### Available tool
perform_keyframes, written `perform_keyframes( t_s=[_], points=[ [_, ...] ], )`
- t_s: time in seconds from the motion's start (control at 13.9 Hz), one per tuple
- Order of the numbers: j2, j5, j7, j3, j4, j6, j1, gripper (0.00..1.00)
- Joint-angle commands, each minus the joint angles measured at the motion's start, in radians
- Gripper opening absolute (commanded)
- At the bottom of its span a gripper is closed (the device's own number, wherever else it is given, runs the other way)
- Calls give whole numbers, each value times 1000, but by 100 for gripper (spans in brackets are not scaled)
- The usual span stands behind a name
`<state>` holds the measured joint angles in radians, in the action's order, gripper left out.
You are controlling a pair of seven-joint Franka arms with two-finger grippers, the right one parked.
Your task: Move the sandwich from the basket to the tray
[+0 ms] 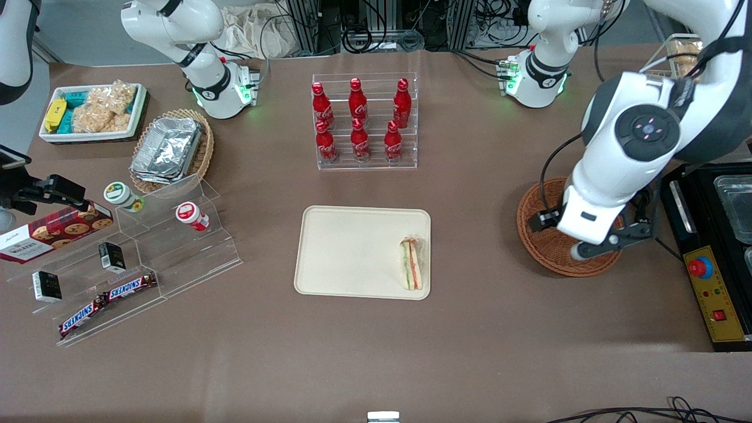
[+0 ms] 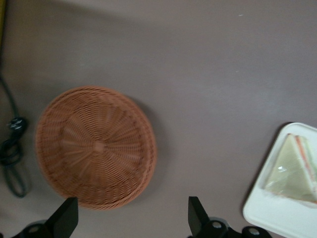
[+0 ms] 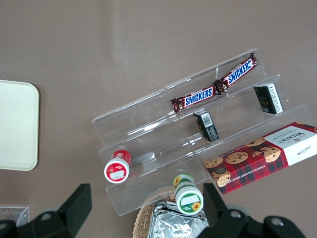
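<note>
Sandwich (image 1: 411, 264) lies wrapped, seemingly intact, on tray (image 1: 352, 252); jaws spread above basket (image 2: 94, 146).

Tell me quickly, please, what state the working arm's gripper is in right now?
Gripper: open, holding nothing, above the empty basket; the sandwich lies on the tray.

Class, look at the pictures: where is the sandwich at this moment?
The sandwich lies on the tray, at its edge toward the working arm's end. The open gripper hangs over the empty basket.
</note>
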<state>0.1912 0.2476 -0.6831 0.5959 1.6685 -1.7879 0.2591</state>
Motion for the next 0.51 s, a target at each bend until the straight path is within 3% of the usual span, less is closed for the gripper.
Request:
perform_keyframes(
  t_s=[0.0, 0.22, 0.43],
  points=[
    [-45, -51, 45, 1, -33, 69, 57, 100],
    [-35, -143, 114, 1, -98, 94, 130, 100],
    [-35, -148, 331, -2, -95, 94, 195, 100]
  ],
)
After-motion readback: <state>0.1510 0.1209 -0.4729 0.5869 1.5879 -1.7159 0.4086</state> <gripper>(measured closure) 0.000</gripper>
